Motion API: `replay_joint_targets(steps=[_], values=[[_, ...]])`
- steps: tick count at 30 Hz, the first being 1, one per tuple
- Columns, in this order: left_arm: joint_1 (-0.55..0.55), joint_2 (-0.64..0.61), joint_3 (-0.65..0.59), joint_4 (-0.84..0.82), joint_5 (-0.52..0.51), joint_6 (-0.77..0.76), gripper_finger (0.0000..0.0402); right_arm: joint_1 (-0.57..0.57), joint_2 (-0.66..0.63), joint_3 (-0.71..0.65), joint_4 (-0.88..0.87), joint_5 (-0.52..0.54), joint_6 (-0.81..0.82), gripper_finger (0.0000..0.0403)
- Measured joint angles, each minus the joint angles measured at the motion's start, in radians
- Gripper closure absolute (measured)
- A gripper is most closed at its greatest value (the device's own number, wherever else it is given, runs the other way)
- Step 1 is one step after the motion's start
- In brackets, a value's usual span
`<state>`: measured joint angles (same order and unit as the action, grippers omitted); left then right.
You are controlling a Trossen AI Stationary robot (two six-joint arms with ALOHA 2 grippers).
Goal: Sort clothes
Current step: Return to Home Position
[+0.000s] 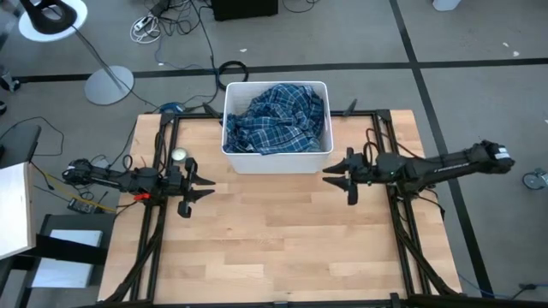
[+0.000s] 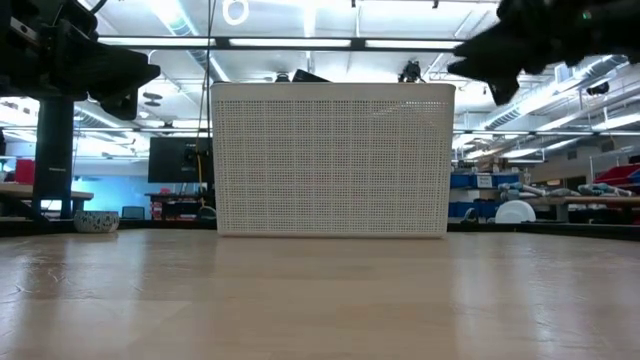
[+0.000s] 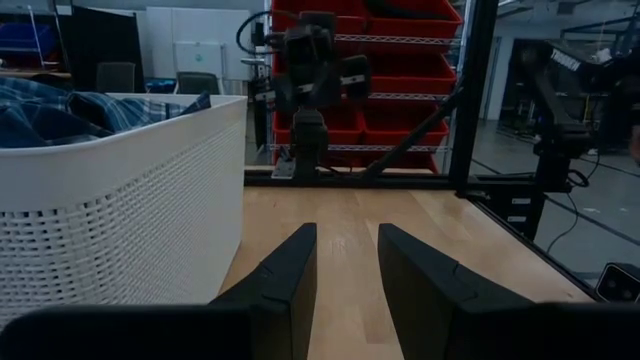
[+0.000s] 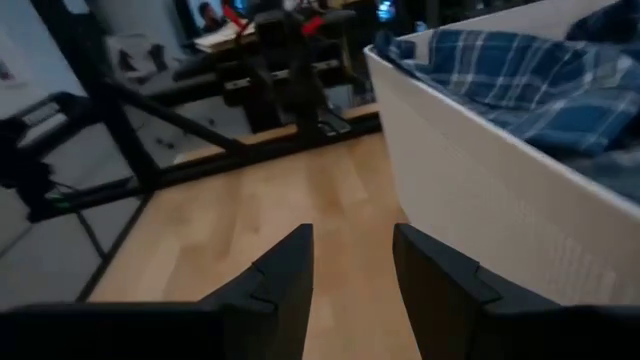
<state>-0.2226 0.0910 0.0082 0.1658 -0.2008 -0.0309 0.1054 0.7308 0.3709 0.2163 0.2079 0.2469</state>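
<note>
From above I see the plaid shirt [image 1: 278, 120] in the bin [image 1: 276, 162], hidden in low view; left hand [image 1: 208, 188] and right hand [image 1: 328, 175] level, open

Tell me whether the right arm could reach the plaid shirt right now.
Probably yes: the plaid shirt lies uncovered in the open white bin, and the right pincer hangs open beside its corner; only the rim needs clearing.

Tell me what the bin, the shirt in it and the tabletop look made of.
Bin: looks like white moulded plastic with a matte finish. Its walls are a fine grid of small holes under a smooth rim.
Shirt: soft woven cloth, possibly cotton or flannel. It is blue-and-white plaid, crumpled in loose folds.
Table: light wood, like butcher block. It shows joined strips with grain and a slight sheen.
</note>
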Motion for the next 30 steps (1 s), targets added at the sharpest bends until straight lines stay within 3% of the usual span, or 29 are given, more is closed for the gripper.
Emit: replay_joint_targets(steps=[7,18,30], values=[[0.000,0.000,0.000,0.000,0.000,0.000,0.0286,-0.119,-0.153,-0.128,0.031,-0.128,0.005,0.0261],[0.000,0.000,0.000,0.000,0.000,0.000,0.0286,-0.099,-0.365,-0.268,0.030,-0.099,0.005,0.0261],[0.000,0.000,0.000,0.000,0.000,0.000,0.0286,-0.099,-0.505,-0.360,-0.028,-0.099,0.022,0.0261]])
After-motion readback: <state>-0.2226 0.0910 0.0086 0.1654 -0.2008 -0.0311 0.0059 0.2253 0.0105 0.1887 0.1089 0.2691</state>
